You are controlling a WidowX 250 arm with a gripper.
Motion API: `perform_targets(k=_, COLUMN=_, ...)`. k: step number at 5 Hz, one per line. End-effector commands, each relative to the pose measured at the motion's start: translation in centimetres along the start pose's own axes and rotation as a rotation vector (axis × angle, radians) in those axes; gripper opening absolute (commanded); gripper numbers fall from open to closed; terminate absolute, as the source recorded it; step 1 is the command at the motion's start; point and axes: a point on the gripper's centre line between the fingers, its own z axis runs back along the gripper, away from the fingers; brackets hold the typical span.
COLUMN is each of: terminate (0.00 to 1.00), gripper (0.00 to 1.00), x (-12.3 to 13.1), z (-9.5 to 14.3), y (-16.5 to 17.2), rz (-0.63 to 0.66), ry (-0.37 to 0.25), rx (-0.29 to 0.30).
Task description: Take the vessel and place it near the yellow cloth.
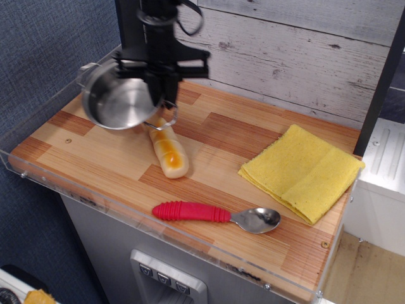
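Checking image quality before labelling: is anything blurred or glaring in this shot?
In the observation.image view, the gripper and the lifted vessel look slightly soft with motion blur; the vessel's steel shows bright reflections; the yellow cloth, red-handled spoon and bread roll are sharp under even light.

The wooden table (215,136) carries a bread roll (168,151), a red-handled spoon (215,215) and the yellow cloth (302,171).

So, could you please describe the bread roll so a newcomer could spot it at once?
Start at the wooden counter and go to its left half, just below the steel pot that the claw holds up. The bread roll lies there: a pale, golden-topped oblong, the only food, unlike the red-handled spoon.
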Motion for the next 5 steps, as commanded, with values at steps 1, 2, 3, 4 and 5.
perform_targets(k=1, terminate=0.0, gripper=0.0, x=0.1, z=0.5, y=-3.4, rz=-0.092, ry=-0.029, rx=-0.014)
perform_targets(k=2, terminate=0.0, gripper=0.0, x=-0.3, z=0.2, y=-4.9, rz=-0.135, ry=-0.025, rx=-0.006)
perform_targets(k=3, terminate=0.0, gripper=0.0, x=-1.3, z=0.6, y=-7.8, rz=-0.196, ry=-0.048, rx=-0.002)
perform_targets(k=4, terminate=0.0, gripper=0.0, x=-2.5, z=1.4, y=-11.0, rz=-0.266, ry=-0.089, rx=0.005)
perform_targets(k=5, terminate=0.0, gripper=0.0, x=-3.0, z=1.7, y=-11.5, rz=-0.277, ry=-0.107, rx=-0.008)
